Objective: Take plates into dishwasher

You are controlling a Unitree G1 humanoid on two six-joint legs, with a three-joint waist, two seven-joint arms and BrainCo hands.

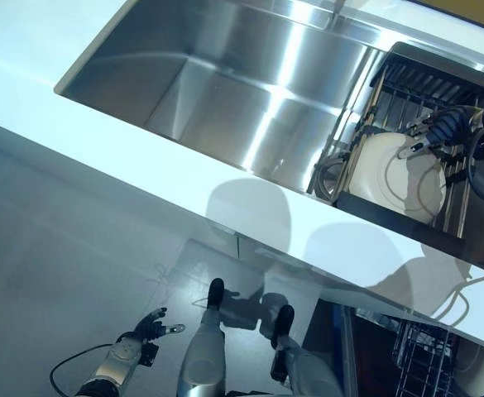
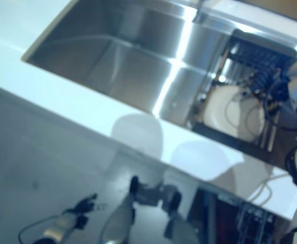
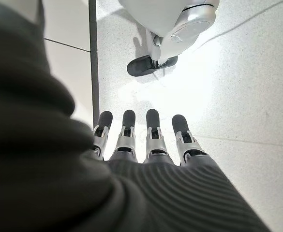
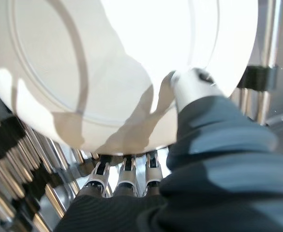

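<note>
A white plate (image 1: 390, 169) lies nearly flat in the dark dish rack (image 1: 428, 78) at the right end of the sink. My right hand (image 1: 447, 126) is at the plate's upper right rim. In the right wrist view the plate (image 4: 107, 63) fills the frame, the thumb (image 4: 192, 84) presses on its face, and the fingers (image 4: 126, 171) reach behind its rim, closing to pinch it. My left hand (image 1: 149, 329) hangs low beside me over the floor, its fingers (image 3: 151, 140) straight and holding nothing.
The steel sink (image 1: 225, 74) is set into a white countertop (image 1: 142, 165). Below the counter at lower right, the open dishwasher shows a wire rack (image 1: 424, 364). Rack tines (image 4: 30, 159) stand close around the plate.
</note>
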